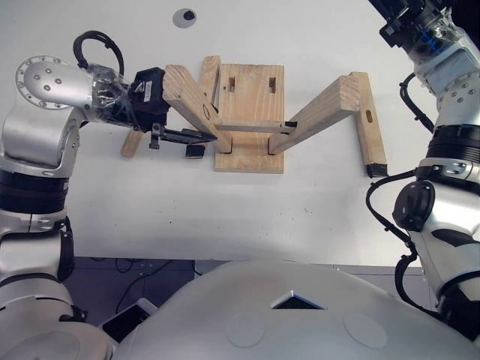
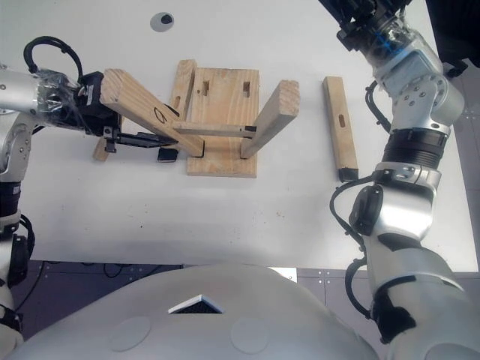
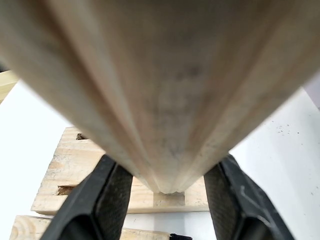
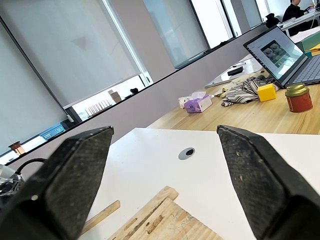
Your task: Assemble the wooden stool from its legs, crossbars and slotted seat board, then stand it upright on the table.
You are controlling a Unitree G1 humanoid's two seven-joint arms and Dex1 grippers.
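Over seat board point(image 1: 251, 154), left gripper point(image 1: 191, 139) clenched on tilted leg point(image 1: 191, 97), crossbar point(image 1: 251, 126) bridging to second leg point(image 1: 322, 109); right gripper point(image 4: 165, 135) splayed, empty, raised. Risk: unsupported second leg topples, crossbar pops out.

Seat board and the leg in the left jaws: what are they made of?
Seat board: apparently unfinished pale softwood, matte, with visible grain and cut slots. Leg: seemingly the same raw light wood; grain streaks show, no varnish sheen.

The tilted wooden leg point(image 2: 131, 96) bears a pen mark point(image 2: 155, 115) resembling a 6; nothing else is readable.
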